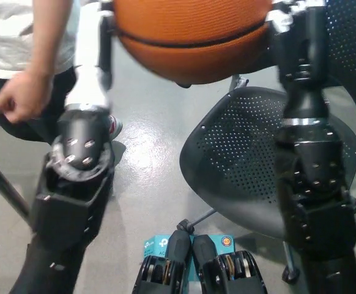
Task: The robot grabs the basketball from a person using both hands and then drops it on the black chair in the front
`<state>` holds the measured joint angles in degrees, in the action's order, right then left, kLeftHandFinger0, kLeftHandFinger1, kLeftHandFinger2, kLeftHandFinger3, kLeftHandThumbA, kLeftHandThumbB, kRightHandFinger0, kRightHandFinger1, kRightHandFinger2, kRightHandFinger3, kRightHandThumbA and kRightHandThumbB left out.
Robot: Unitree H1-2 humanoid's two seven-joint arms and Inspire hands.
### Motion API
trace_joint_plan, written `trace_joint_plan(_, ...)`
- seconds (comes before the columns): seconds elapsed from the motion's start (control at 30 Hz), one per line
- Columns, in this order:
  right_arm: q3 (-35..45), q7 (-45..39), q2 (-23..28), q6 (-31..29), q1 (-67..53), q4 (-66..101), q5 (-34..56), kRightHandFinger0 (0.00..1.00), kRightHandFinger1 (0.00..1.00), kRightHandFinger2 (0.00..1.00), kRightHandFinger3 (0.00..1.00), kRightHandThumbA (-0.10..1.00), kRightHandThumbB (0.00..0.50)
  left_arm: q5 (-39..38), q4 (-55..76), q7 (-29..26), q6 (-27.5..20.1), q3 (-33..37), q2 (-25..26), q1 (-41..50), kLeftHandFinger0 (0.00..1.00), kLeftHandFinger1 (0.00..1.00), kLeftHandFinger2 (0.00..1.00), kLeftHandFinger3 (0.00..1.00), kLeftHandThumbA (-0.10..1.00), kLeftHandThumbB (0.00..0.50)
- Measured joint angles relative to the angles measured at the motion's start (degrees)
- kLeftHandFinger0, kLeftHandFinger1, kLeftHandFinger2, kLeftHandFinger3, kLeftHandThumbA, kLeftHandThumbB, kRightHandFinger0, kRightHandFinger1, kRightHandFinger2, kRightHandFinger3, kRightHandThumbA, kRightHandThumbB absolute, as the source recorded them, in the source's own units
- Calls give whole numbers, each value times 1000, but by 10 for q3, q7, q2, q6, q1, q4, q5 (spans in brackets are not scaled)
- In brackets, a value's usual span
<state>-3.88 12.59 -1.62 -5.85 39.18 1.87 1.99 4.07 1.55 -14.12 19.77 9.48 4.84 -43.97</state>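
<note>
The big round basketball sits squeezed between the white left hand and black right hand, fingers probably spread; it looks bouncy, so press both sides

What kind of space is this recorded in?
Probably an office or indoor lab: a black perforated swivel chair on casters, smooth grey floor, and a person standing beside the robot, whose hands hold a basketball.
</note>
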Motion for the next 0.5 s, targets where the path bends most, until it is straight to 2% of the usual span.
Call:
trace_joint_plan(0.23,38,0,45,22,-24,-6,51,1000,1000,1000,1000,1000,216,13,-118,1,-19,44,-31,-45,1000,1000,1000,1000,1000,101)
trace_joint_plan(0.27,45,0,51,26,-28,-8,59,1000,1000,1000,1000,1000,236,14,-141,1,-25,50,-35,-53,1000,1000,1000,1000,1000,116)
trace_joint_plan(0.33,59,0,58,39,-32,-15,75,1000,1000,1000,1000,1000,220,14,-188,2,-34,54,-48,-69,1000,1000,1000,1000,1000,198)
trace_joint_plan(0.5,99,0,64,53,-40,-57,106,1000,1000,1000,1000,1000,176,11,-322,7,-66,54,-86,-111,1000,1000,1000,1000,1000,192)
